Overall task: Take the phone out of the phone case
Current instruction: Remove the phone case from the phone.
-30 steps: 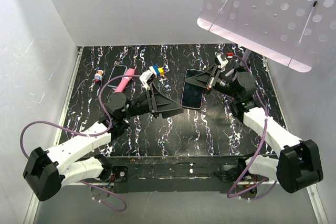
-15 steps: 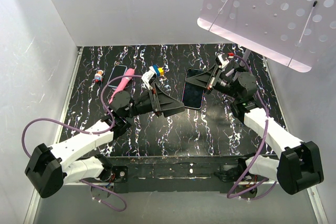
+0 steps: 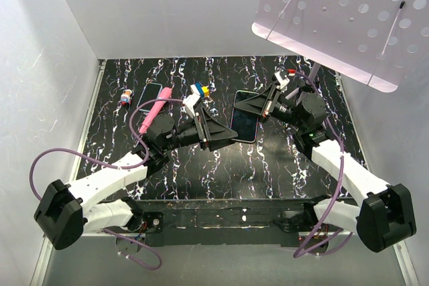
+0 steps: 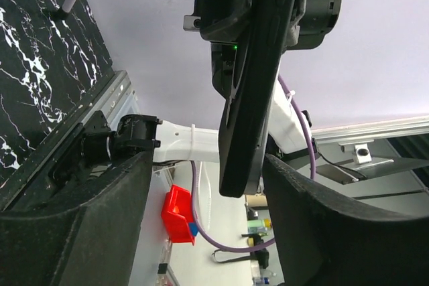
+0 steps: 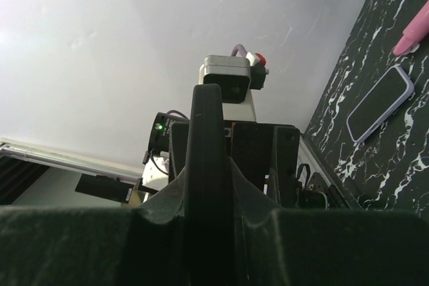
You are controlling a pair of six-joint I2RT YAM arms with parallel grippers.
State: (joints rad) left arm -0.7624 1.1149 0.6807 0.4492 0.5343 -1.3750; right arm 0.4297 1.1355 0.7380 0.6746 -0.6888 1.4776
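Two grippers meet mid-frame in the top view: the right gripper (image 3: 247, 100) clamps the cased phone (image 3: 244, 125), and the left gripper (image 3: 229, 137) sits just beside it. Left wrist: fingers (image 4: 80, 232) spread wide, phone edge-on between them, untouched. Right wrist: fingers (image 5: 258, 189) pinch its edge.

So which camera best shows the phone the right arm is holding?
The top external view: the phone shows most of its dark screen there. The left wrist view catches it edge-on; the right wrist view sees only a thin edge.
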